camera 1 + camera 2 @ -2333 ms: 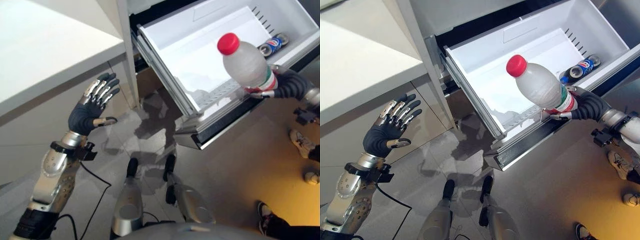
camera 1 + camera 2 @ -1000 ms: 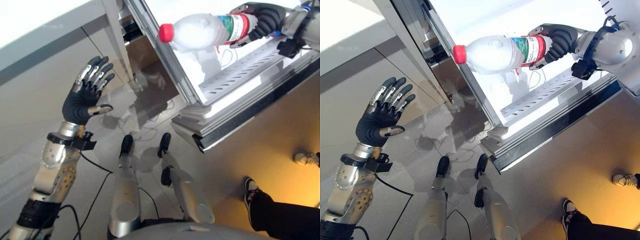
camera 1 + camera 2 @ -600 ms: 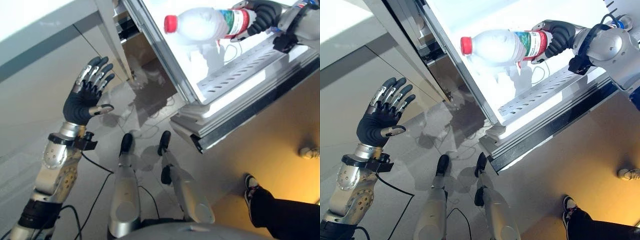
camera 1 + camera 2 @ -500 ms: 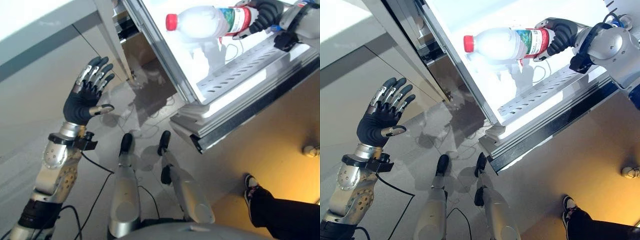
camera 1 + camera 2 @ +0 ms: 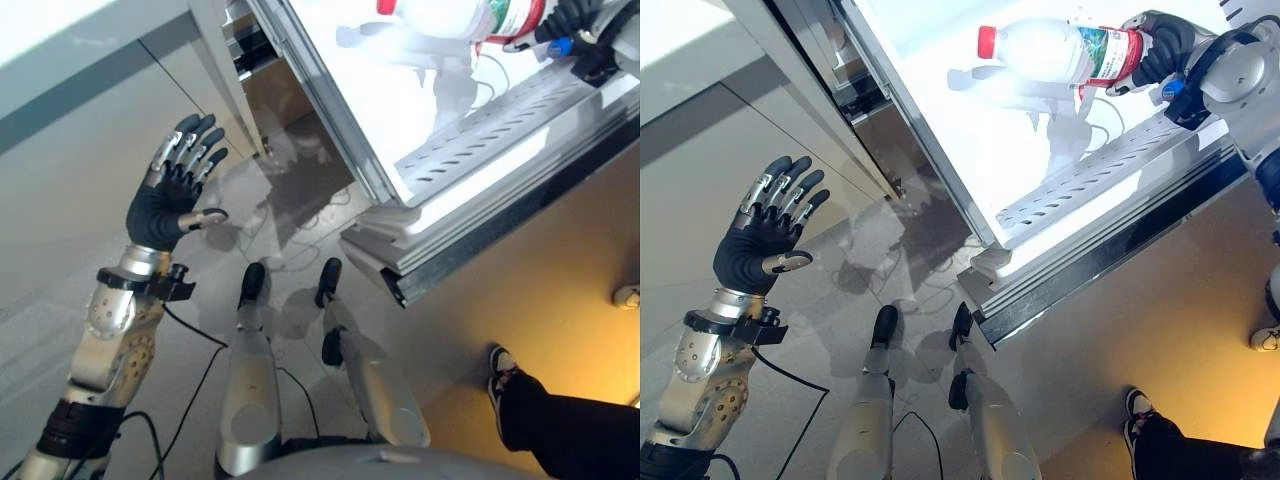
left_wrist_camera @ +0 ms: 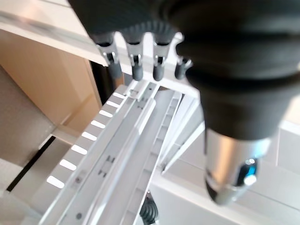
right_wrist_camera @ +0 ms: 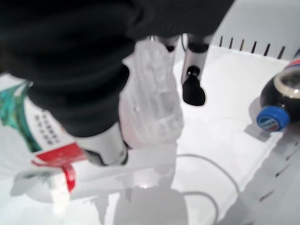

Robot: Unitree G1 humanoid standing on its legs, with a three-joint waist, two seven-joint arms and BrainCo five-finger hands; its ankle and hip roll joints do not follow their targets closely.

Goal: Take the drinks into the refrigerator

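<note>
A clear plastic bottle [image 5: 1050,52] with a red cap and a green-and-red label lies sideways in the air above the open white refrigerator drawer [image 5: 1110,200]. My right hand [image 5: 1160,45] is shut round its lower end. In the right wrist view the thumb and fingers [image 7: 192,89] curl round the ribbed bottle base [image 7: 150,93]. A dark cola bottle with a blue cap [image 7: 279,105] lies in the drawer's corner. My left hand [image 5: 170,200] is raised over the floor beside the cabinet, palm down, fingers [image 6: 136,70] straight and holding nothing.
A white counter and cabinet front [image 5: 700,100] stand at the left. The drawer's front edge [image 5: 470,230] juts out over the floor. A person's dark trouser leg and shoe [image 5: 520,400] are at the lower right, and another shoe [image 5: 1265,338] at the right edge.
My right hand has carried the bottle down and further in over the drawer. The left hand has moved down.
</note>
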